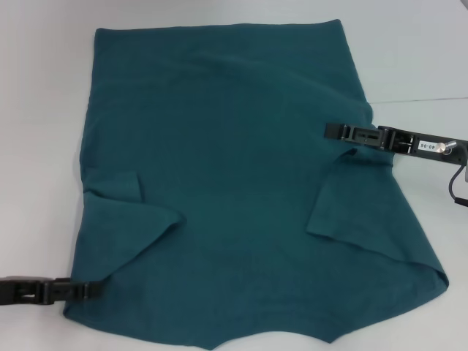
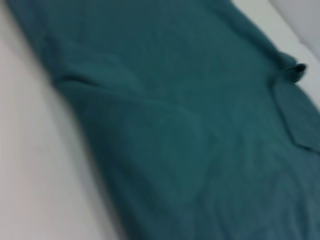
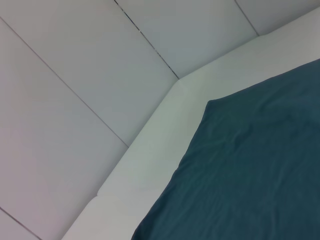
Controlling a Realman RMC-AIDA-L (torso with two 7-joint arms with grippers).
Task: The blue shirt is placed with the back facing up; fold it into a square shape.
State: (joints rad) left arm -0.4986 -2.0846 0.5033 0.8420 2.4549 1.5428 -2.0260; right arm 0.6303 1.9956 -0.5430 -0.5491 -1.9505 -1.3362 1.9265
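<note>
The blue shirt (image 1: 234, 168) lies spread flat on the white table (image 1: 44, 110), collar end nearest me. Both sleeves are folded inward onto the body, one on the left (image 1: 131, 212) and one on the right (image 1: 351, 205). My left gripper (image 1: 102, 287) lies low at the shirt's near-left edge, its tip touching the fabric. My right gripper (image 1: 333, 131) reaches in from the right and lies over the shirt's right edge, just above the folded sleeve. The shirt also shows in the left wrist view (image 2: 175, 125) and in the right wrist view (image 3: 250, 175).
A table seam (image 1: 424, 99) runs along the right side. A dark cable (image 1: 459, 183) hangs by the right arm. The right wrist view shows the table's far corner (image 3: 180, 85) and pale panels (image 3: 75, 75) beyond it.
</note>
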